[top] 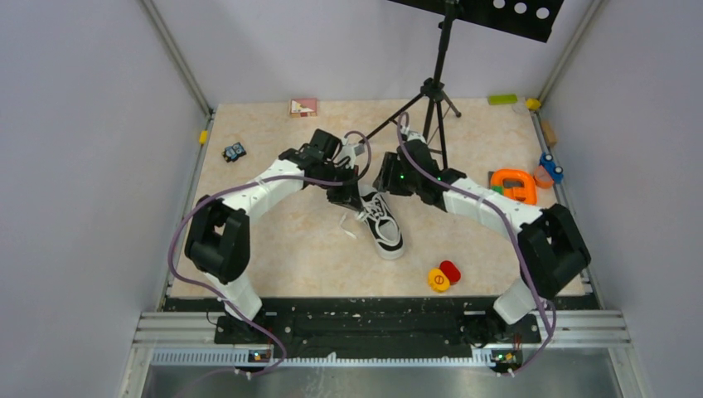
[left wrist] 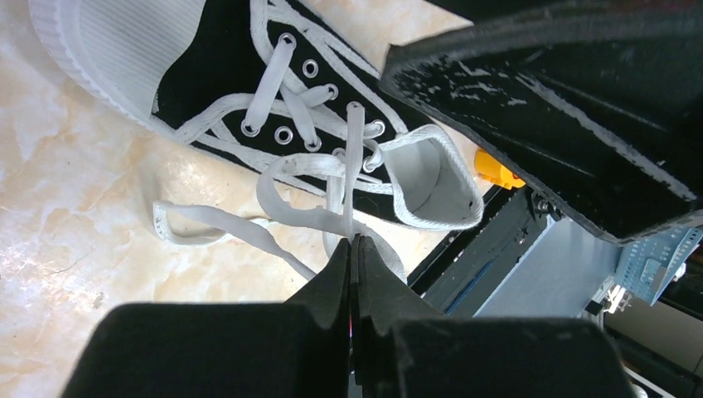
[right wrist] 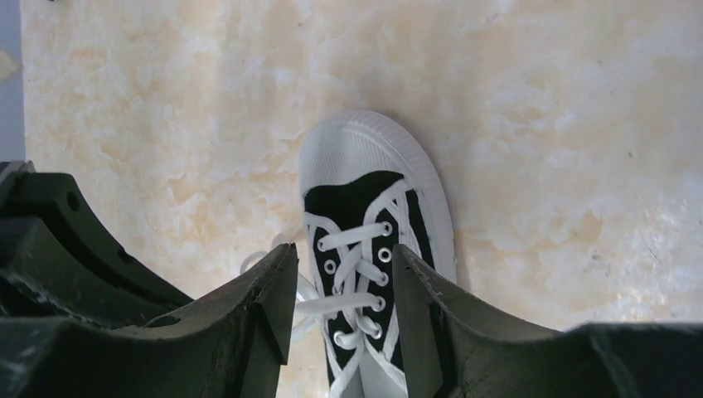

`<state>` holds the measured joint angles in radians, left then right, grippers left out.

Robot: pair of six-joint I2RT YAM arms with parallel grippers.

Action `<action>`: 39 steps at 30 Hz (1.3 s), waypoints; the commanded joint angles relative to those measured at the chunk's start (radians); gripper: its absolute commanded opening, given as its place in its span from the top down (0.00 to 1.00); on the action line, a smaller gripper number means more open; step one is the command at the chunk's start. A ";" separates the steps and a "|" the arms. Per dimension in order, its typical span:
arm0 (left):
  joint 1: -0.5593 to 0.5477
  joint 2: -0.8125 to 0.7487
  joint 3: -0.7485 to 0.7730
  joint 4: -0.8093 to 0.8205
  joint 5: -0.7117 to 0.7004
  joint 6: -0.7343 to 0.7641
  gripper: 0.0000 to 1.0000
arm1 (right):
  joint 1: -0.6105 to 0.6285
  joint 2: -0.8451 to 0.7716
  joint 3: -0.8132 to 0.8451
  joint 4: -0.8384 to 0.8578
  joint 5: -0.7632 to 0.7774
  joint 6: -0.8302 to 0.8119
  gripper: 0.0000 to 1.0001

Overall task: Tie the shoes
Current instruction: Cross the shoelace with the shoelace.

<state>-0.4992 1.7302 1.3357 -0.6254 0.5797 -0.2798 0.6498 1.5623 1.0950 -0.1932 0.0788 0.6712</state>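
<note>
From my feed I see a beige, marbled table boxed in by plain pale grey walls on the left, the right and the far side. Aluminium posts run up the two far corners. A black tripod stands toward the back of the table (a black perforated plate sits at its top). A slotted metal rail edges the near side. The light is soft and even.

The white left arm and right arm angle inward; left black fingers pinch a white lace, right black fingers stand parted.
</note>
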 commanded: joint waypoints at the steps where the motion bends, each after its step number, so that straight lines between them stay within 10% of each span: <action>1: 0.001 -0.014 -0.011 0.004 0.006 0.024 1.00 | -0.033 0.080 0.111 -0.027 -0.145 -0.096 0.52; 15: 0.002 0.016 0.022 -0.008 -0.023 0.040 1.00 | -0.085 0.222 0.206 -0.100 -0.537 -0.314 0.50; 39: 0.002 0.040 0.053 -0.024 -0.021 0.044 1.00 | -0.045 0.277 0.254 -0.154 -0.527 -0.390 0.58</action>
<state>-0.4992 1.7641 1.3617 -0.6533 0.5564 -0.2584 0.5816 1.8351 1.2953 -0.3271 -0.4751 0.3241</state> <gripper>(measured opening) 0.007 0.426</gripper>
